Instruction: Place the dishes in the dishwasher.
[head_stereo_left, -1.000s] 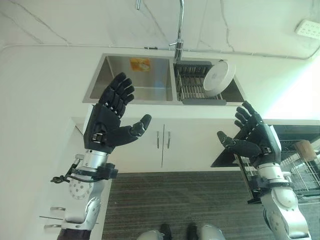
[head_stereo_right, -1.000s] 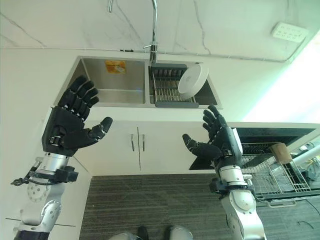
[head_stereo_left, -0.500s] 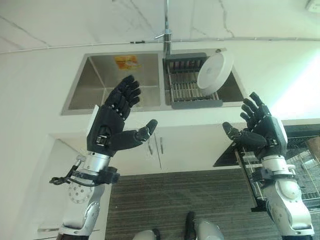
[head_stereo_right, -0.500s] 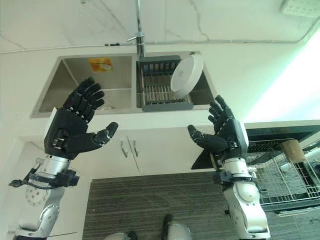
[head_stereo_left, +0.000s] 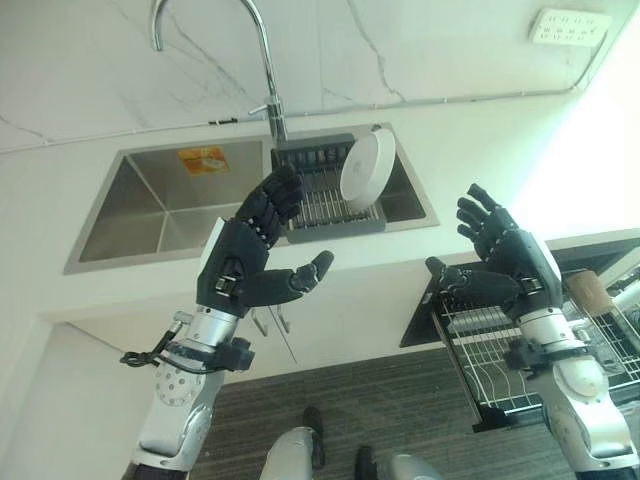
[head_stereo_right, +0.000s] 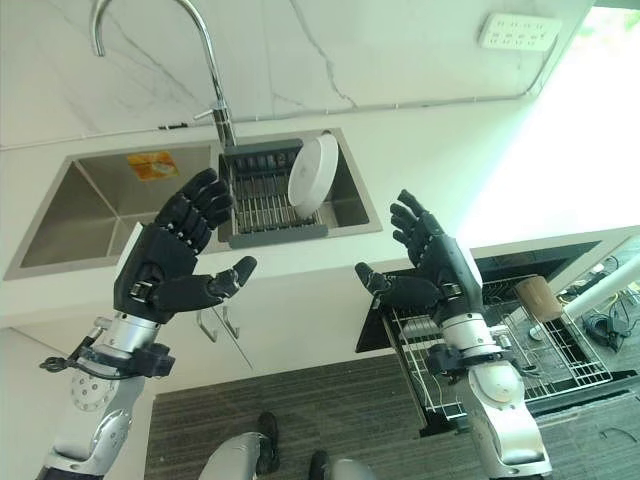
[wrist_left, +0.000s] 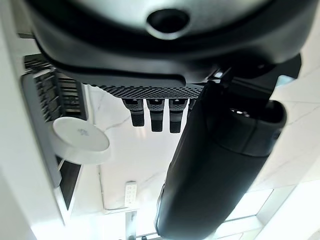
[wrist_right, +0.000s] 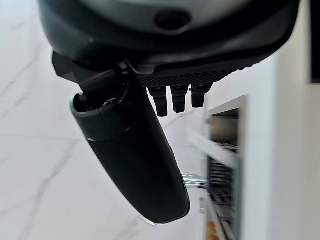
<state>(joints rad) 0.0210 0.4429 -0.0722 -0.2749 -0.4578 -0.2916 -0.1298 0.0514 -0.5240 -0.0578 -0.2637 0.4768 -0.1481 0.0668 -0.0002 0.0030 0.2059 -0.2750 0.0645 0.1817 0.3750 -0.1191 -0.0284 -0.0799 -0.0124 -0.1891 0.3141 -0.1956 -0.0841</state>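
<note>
A white round plate (head_stereo_left: 366, 168) stands on edge in the dark drying rack (head_stereo_left: 325, 200) set in the sink's right basin. My left hand (head_stereo_left: 245, 262) is raised in front of the counter edge, fingers straight and spread, holding nothing. My right hand (head_stereo_left: 508, 268) is raised at the right, above the dishwasher's pulled-out wire rack (head_stereo_left: 545, 340), also spread and empty. The plate (wrist_left: 81, 141) shows past the left hand's fingers in the left wrist view. Both hands are short of the plate.
A steel double sink (head_stereo_left: 160, 205) with a tall curved tap (head_stereo_left: 262, 60) sits in the white counter. White cabinet doors (head_stereo_left: 340, 320) lie below. A brown-topped item (head_stereo_left: 592, 290) stands in the dishwasher rack. A wall socket (head_stereo_left: 567, 24) is at the upper right.
The camera has shifted, so sink and plate now sit further left and lower and more of the tap shows. Both hands stay raised and spread, further right along the counter.
</note>
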